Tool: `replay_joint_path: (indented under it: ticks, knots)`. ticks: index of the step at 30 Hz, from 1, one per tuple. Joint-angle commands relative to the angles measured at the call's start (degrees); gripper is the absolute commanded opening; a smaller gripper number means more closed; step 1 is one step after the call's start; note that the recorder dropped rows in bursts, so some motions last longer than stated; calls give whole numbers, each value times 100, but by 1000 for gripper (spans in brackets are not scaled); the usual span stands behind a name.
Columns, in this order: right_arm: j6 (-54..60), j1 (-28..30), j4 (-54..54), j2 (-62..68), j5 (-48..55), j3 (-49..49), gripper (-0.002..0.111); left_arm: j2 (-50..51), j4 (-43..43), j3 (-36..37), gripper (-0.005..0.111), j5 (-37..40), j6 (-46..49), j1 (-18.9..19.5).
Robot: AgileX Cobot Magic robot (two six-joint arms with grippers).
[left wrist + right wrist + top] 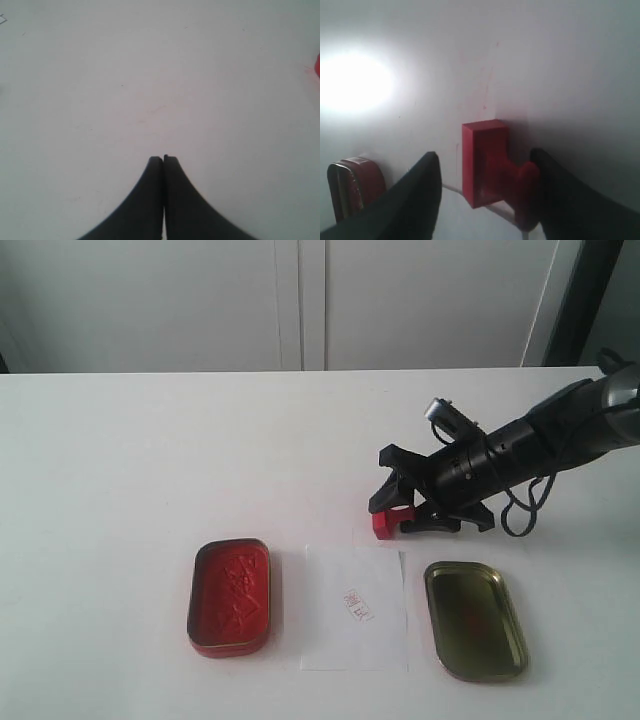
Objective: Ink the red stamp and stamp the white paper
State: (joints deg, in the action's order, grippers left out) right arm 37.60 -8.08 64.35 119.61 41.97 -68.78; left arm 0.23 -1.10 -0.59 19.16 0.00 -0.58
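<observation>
The red stamp (pixel 385 526) lies on its side on the counter (pixel 150 440), right of frame centre, just above the upper right corner of the white paper (pixel 355 635). The right tool (pixel 485 170) straddles it, spread wide and not clamped. Expect a light, rigid, smooth plastic part that skids readily. The flat block sides probably offer the surest hold. The left tool (pixel 163 160) is closed on nothing.

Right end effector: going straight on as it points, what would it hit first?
Most likely the red stamp, lying sideways between the open jaws of the right end effector; beyond it probably the bare counter, though depth is unclear.
</observation>
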Motion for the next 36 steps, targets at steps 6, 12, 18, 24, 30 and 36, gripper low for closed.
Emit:
replay_joint_path:
  ticks: [6,12,18,24,30,36]
  knots:
    - [-542,30,-902,-164,-312,24,54,-23,-14,59,0,54,0,-16]
    - [-1030,30,-1509,-440,-455,24,54,-23,-14,59,0,54,0,-16]
    - [-1469,30,-2357,-804,-435,24,45,-23,-14,59,0,54,0,-16]
    - [-1732,30,-2689,-896,-44,24,0,-23,-14,59,0,54,0,-16]
    - [-1743,30,-2689,-907,-17,24,0,-23,-14,59,0,54,0,-16]
    - [-2027,30,-3055,-1010,-7,24,0,-23,-14,59,0,54,0,-16]
